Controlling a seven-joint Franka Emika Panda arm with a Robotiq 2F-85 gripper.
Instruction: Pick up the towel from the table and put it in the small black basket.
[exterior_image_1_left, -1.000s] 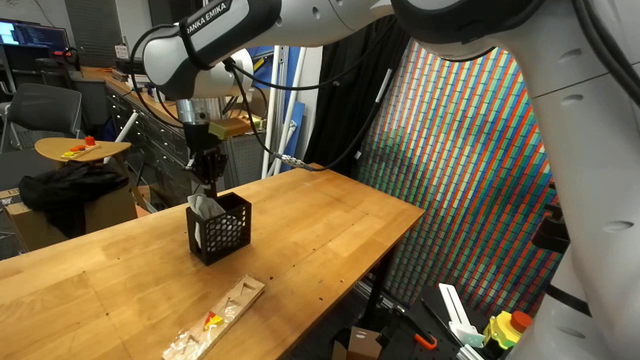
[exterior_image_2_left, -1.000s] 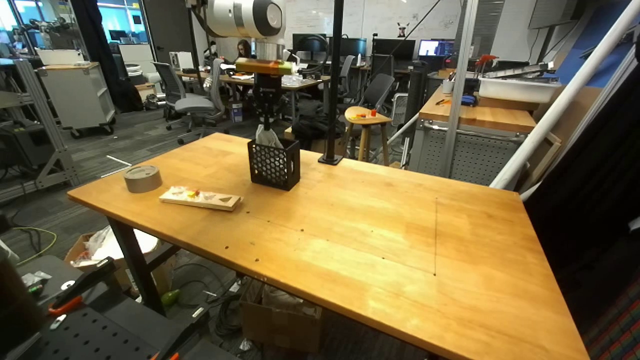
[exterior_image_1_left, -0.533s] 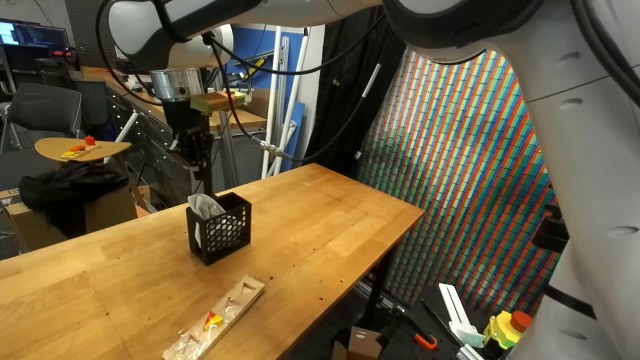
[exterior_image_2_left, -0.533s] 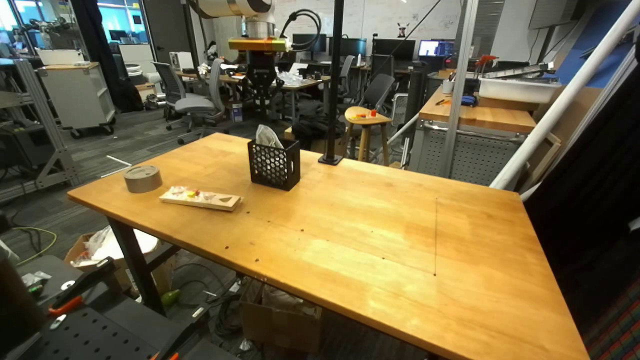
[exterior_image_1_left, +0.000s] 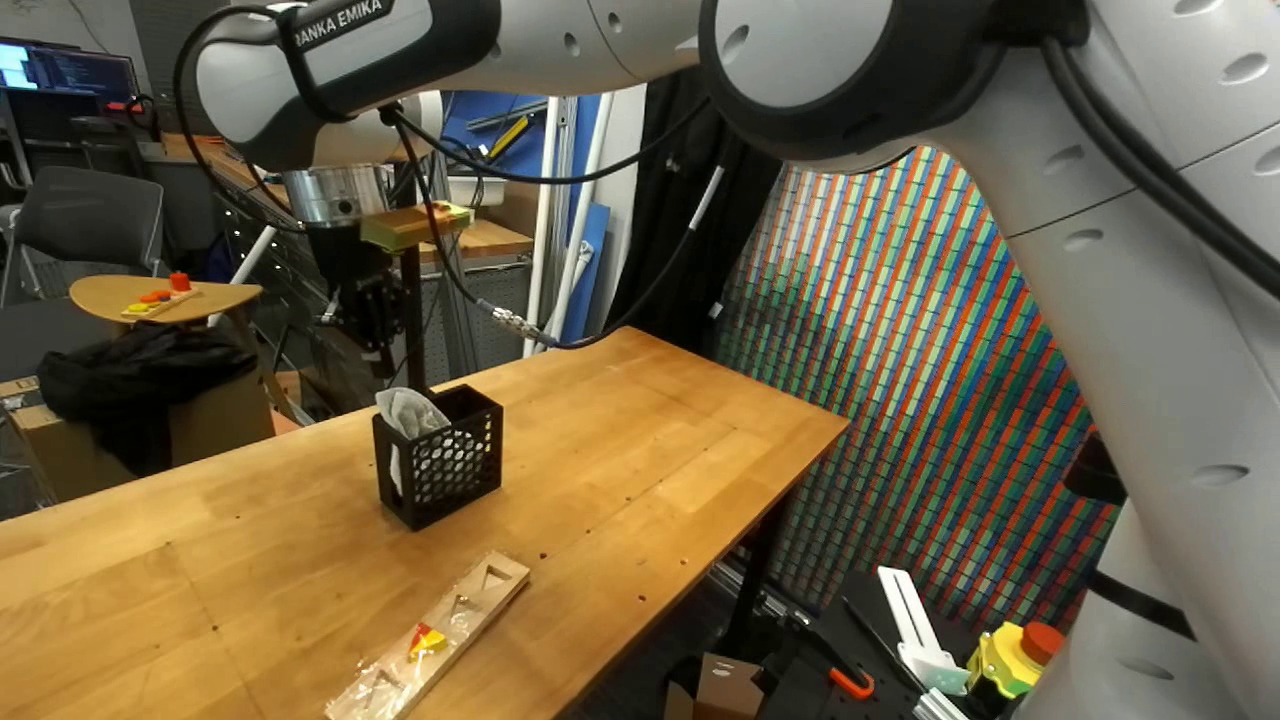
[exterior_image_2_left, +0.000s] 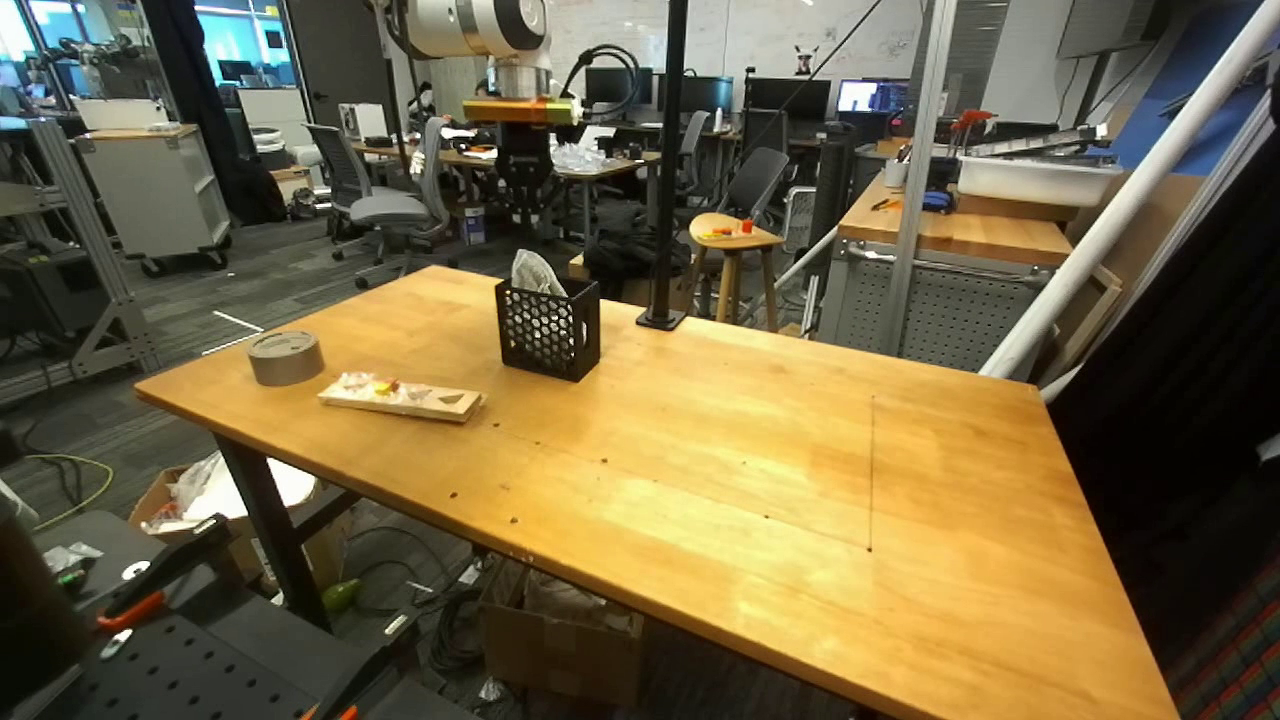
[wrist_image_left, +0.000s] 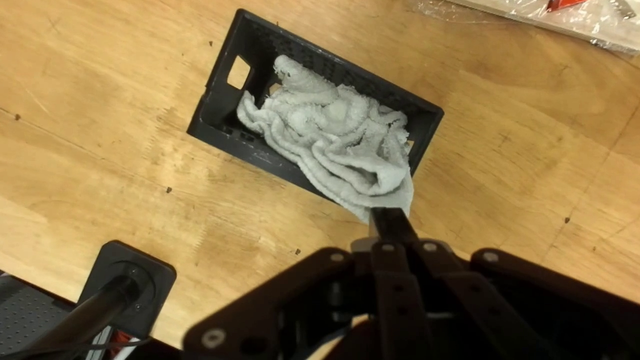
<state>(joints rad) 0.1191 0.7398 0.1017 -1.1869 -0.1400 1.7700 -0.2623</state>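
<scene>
Inside the small black basket (exterior_image_2_left: 540, 335) sits the off-white cloth towel (wrist_image_left: 340, 130), bunched in loose folds, with one fold standing up past the basket's rim at a corner. Going by that, both the picking up and the placing look done; all that seems left is to carry the pincer (exterior_image_2_left: 526, 213) away from the basket and perhaps tuck the high fold below the rim, should the job ask for it. The pincer's jaws are together with nothing between them, and it hangs higher than the basket, near that same corner. The towel is thus below the pincer, its raised fold close under the tip but not touching: in an exterior view a gap shows between them. Around the basket, the wooden counter (exterior_image_2_left: 750, 430) carries a plastic-wrapped wooden puzzle board (exterior_image_2_left: 400, 398) near it, a roll of tape (exterior_image_2_left: 285, 360) farther off past the board, and a black post (exterior_image_2_left: 669, 170) near the basket on the side away from the board.
</scene>
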